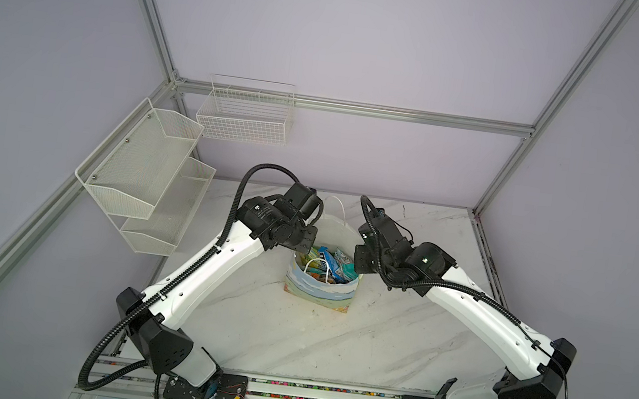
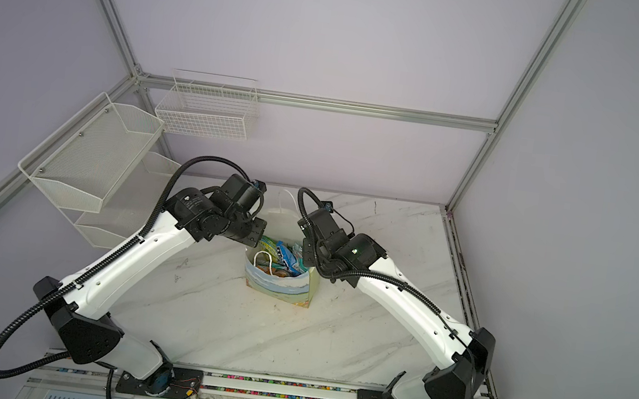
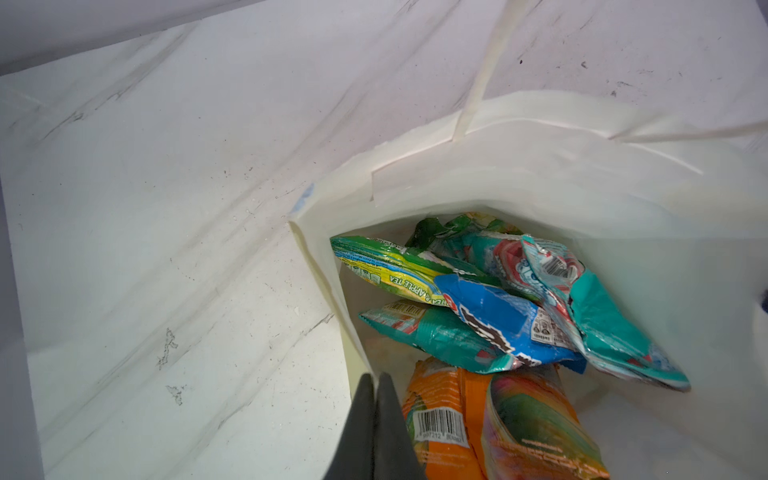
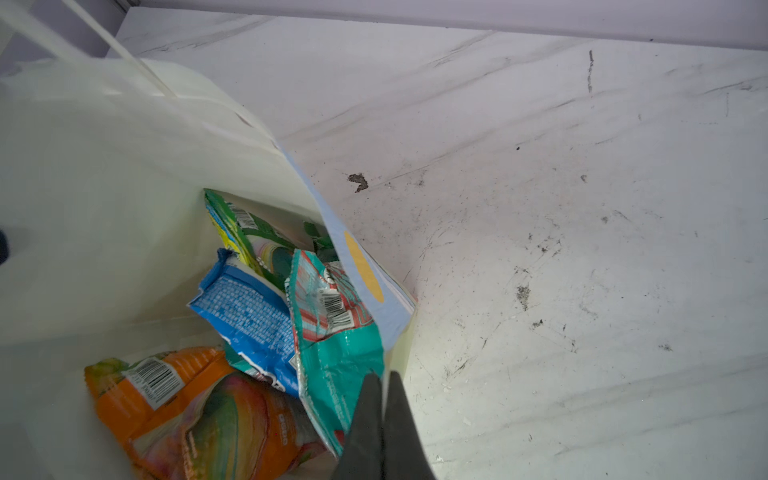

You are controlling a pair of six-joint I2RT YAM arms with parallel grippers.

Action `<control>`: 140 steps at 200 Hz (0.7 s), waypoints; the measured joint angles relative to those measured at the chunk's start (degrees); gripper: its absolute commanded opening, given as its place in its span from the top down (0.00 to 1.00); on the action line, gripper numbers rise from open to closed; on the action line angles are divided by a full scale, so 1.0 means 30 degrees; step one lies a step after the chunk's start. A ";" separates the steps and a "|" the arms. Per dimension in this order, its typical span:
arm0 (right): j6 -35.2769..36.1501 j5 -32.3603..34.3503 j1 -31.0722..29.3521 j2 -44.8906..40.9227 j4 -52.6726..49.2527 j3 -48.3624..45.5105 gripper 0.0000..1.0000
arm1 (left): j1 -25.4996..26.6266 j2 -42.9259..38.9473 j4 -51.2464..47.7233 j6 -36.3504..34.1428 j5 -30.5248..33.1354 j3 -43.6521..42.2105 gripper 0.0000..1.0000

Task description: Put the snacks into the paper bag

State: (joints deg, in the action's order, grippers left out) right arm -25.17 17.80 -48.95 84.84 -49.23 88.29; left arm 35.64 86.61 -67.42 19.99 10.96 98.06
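The paper bag (image 1: 317, 296) (image 2: 277, 287) stands upright and open in the middle of the marble table. Inside lie the snacks (image 1: 328, 266): a blue packet (image 3: 498, 316), teal bags (image 3: 615, 332), a green bag (image 3: 386, 266) and an orange bag (image 3: 440, 415). My left gripper (image 3: 376, 380) is shut on the bag's left side wall at the rim. On the opposite wall my right gripper (image 4: 385, 378) is shut in the same way, beside a teal bag (image 4: 336, 345). In both top views the wrists hide the fingers. Both white cord handles stand up from the rim.
A white wire basket (image 1: 245, 115) hangs on the back wall and a two-tier mesh shelf (image 1: 141, 168) on the left wall. Aluminium frame posts stand at the table's (image 1: 291, 339) back corners. Both arm bases sit on the front rail (image 1: 325, 394).
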 measured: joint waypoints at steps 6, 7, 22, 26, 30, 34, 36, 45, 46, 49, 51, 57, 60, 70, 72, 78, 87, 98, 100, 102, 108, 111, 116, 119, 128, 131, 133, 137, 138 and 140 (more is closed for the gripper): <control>0.0095 0.0058 0.0117 0.0051 -0.0007 0.0007 1.00 | 0.0000 -0.0029 0.0066 0.0000 -0.0117 -0.0051 1.00; 0.0124 0.0080 0.0153 0.0051 -0.0007 0.0007 1.00 | 0.0000 -0.0029 0.0080 0.0000 -0.0124 -0.0058 1.00; 0.0350 0.0175 0.0474 0.0131 -0.0051 0.0080 1.00 | 0.0000 -0.0036 0.0233 0.0015 -0.0379 -0.0109 1.00; 0.0423 0.0189 0.0546 0.0160 -0.0058 0.0102 1.00 | 0.0000 -0.0036 0.0255 0.0022 -0.0437 -0.0109 1.00; 0.0510 0.0197 0.0641 0.0189 -0.0080 0.0138 1.00 | 0.0000 -0.0036 0.0277 0.0058 -0.0503 -0.0117 1.00; 0.0554 0.0226 0.0714 0.0211 -0.0102 0.0175 1.00 | 0.0000 -0.0036 0.0299 0.0073 -0.0568 -0.0117 1.00; 0.0597 0.0233 0.0758 0.0226 -0.0117 0.0197 1.00 | 0.0000 -0.0036 0.0306 0.0080 -0.0590 -0.0117 1.00; 0.0743 0.0284 0.0947 0.0306 -0.0197 0.0335 1.00 | 0.0000 -0.0036 0.0372 0.0138 -0.0714 -0.0117 1.00; 0.0758 0.0284 0.0962 0.0313 -0.0197 0.0342 1.00 | 0.0000 -0.0036 0.0379 0.0146 -0.0721 -0.0117 1.00; 0.0838 0.0291 0.1049 0.0335 -0.0233 0.0408 1.00 | 0.0000 -0.0036 0.0401 0.0153 -0.0765 -0.0117 1.00; 0.0867 0.0299 0.1100 0.0350 -0.0248 0.0437 1.00 | 0.0000 -0.0036 0.0415 0.0153 -0.0816 -0.0117 1.00; 0.0976 0.0335 0.1239 0.0372 -0.0299 0.0517 1.00 | 0.0000 -0.0036 0.0466 0.0160 -0.0911 -0.0117 1.00; 0.1020 0.0372 0.1297 0.0379 -0.0321 0.0554 1.00 | 0.0000 -0.0036 0.0488 0.0160 -0.0962 -0.0117 1.00; 0.1195 0.0474 0.1552 0.0430 -0.0444 0.0743 1.00 | 0.0000 -0.0036 0.0590 0.0175 -0.1144 -0.0117 1.00; 0.1239 0.0488 0.1603 0.0444 -0.0452 0.0780 1.00 | 0.0000 -0.0036 0.0612 0.0175 -0.1180 -0.0117 1.00; 0.1355 0.0532 0.1749 0.0481 -0.0517 0.0889 1.00 | 0.0000 -0.0036 0.0678 0.0175 -0.1297 -0.0117 1.00; 0.1508 0.0619 0.1974 0.0546 -0.0576 0.1049 1.00 | 0.0000 -0.0029 0.0750 0.0189 -0.1464 -0.0117 1.00; 0.1698 0.0707 0.2222 0.0612 -0.0612 0.1166 1.00 | 0.0000 0.0000 0.0874 0.0197 -0.1661 -0.0117 1.00; 0.1727 0.0729 0.2259 0.0627 -0.0619 0.1188 1.00 | 0.0000 0.0015 0.0903 0.0197 -0.1698 -0.0117 1.00; 0.1741 0.0743 0.2302 0.0627 -0.0619 0.1202 1.00 | 0.0000 0.0022 0.0925 0.0197 -0.1727 -0.0117 1.00; 0.1843 0.0794 0.2448 0.0663 -0.0663 0.1246 1.00 | 0.0000 0.0073 0.1049 0.0197 -0.1821 -0.0124 1.00; 0.1872 0.0831 0.2514 0.0685 -0.0663 0.1260 1.00 | 0.0000 0.0102 0.1107 0.0197 -0.1851 -0.0124 1.00; 0.1938 0.0860 0.2608 0.0714 -0.0678 0.1282 1.00 | 0.0000 0.0160 0.1188 0.0197 -0.1909 -0.0124 1.00; 0.1974 0.0860 0.2659 0.0729 -0.0670 0.1282 1.00 | 0.0000 0.0204 0.1246 0.0197 -0.1945 -0.0117 1.00; 0.2076 0.0874 0.2776 0.0765 -0.0670 0.1282 1.00 | 0.0000 0.0342 0.1399 0.0189 -0.2025 -0.0117 1.00; 0.2098 0.0874 0.2812 0.0787 -0.0670 0.1282 1.00 | 0.0000 0.0401 0.1443 0.0189 -0.2040 -0.0117 1.00; 0.2120 0.0874 0.2827 0.0801 -0.0670 0.1290 0.98 | 0.0000 0.0430 0.1479 0.0189 -0.2062 -0.0117 1.00; 0.2149 0.0874 0.2834 0.0823 -0.0670 0.1290 0.94 | 0.0000 0.0495 0.1530 0.0189 -0.2076 -0.0117 1.00; 0.2149 0.0874 0.2834 0.0831 -0.0670 0.1290 0.93 | 0.0000 0.0517 0.1545 0.0182 -0.2084 -0.0117 1.00; 0.2164 0.0874 0.2841 0.0838 -0.0670 0.1297 0.91 | 0.0000 0.0539 0.1574 0.0182 -0.2091 -0.0117 1.00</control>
State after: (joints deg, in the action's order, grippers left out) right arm -18.68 20.43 -40.42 87.35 -51.24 92.18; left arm 35.64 88.23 -62.70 20.53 4.69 97.71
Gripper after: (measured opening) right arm 0.044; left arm 0.047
